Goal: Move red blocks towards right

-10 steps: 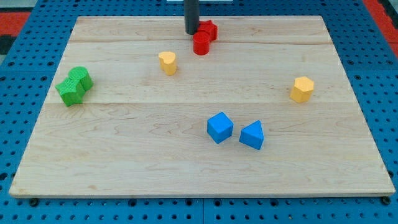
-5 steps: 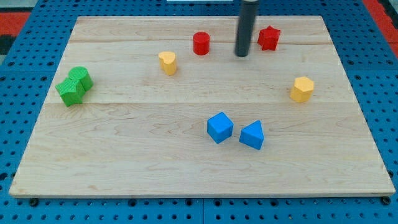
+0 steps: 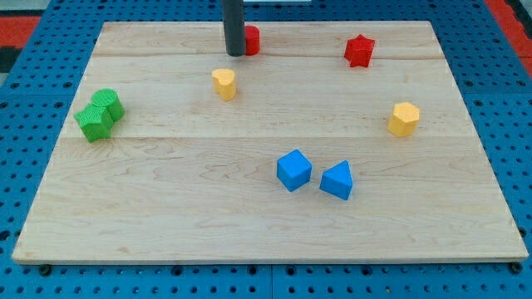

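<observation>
Tabletop (image 3: 166, 232): pale wooden board on a blue pegboard; its lower third carries nothing.
Blue pair: a blue cube (image 3: 293, 169) and a blue wedge-like block (image 3: 337, 180) sit just beside each other, lower centre of the frame – off any path the red blocks need.
Green pair: two green blocks (image 3: 99, 115), touching, at the left edge of the frame, well apart from everything else.
Yellow blocks: a yellow hexagonal block (image 3: 403, 119) at centre right; a yellow rounded block (image 3: 223, 84) at upper centre-left, just below the rod.
Red star block (image 3: 359, 51): upper right of the frame, well apart from the rod – I judge it already well along toward the right.
Red round block (image 3: 249, 40): upper centre, near the far edge, partly hidden by the rod, so its shape is only half readable.
My tip (image 3: 235, 53): at the left flank of the red round block, touching or nearly so. That placement makes sense – a push from the left side drives the block rightward.
Fingers: none on this arm; the rod only pushes, so nothing opens or closes.
Next move, as a judgement: a straight sweep toward the frame's right, kept centred on the block so it does not slip off toward the far edge.
</observation>
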